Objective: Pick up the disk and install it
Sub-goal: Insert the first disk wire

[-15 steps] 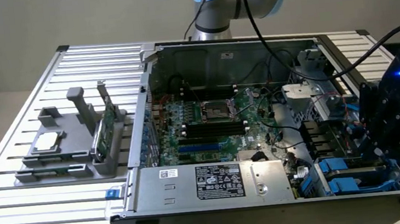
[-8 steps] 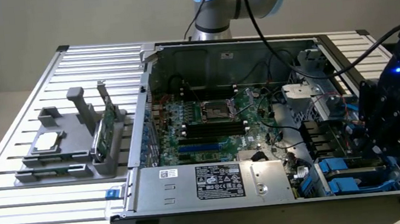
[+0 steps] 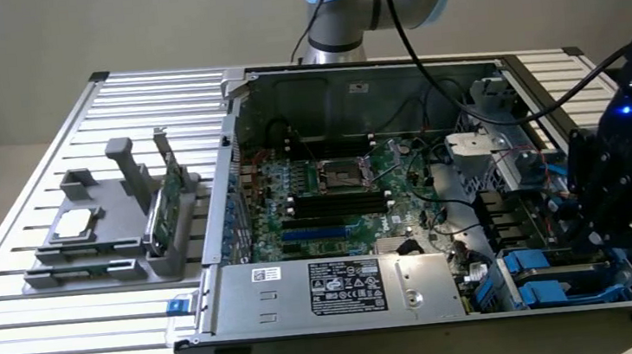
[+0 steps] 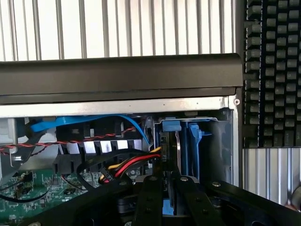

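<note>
Ribbed metal table point(image 3: 65, 340), blue-framed disk point(image 4: 186, 141) in narrowed gripper point(image 4: 165, 197).

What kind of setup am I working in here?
Most likely a lab bench for computer assembly: an open PC case lies on a slatted metal table, its motherboard exposed, with a grey parts fixture beside it.

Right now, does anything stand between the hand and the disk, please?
Nothing visible does. The disk stands edge-on in its blue bracket just ahead of the hand; the red and yellow cables end beside it.
</note>
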Controlling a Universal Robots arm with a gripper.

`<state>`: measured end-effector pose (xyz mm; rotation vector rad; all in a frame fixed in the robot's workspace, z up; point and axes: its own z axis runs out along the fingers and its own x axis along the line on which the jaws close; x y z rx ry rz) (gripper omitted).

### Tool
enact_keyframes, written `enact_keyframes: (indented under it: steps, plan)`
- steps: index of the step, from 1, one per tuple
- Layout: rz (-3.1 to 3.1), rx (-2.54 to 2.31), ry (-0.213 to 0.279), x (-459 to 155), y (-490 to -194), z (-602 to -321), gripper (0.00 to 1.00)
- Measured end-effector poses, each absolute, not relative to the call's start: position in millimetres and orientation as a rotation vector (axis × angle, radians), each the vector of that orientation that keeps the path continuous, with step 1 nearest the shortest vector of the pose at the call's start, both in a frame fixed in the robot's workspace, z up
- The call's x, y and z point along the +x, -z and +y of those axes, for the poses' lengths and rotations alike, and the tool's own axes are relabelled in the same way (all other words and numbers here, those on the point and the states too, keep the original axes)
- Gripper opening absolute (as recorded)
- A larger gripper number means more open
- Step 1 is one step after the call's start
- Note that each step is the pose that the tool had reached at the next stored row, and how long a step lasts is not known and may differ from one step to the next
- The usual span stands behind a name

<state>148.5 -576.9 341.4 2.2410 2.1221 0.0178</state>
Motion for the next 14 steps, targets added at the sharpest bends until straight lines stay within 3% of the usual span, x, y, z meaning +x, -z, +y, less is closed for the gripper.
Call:
enact_keyframes:
  steps: [14]
  plan:
    - [2.115,2.233,-0.002,149.1,-340.1,-574.2,0.16]
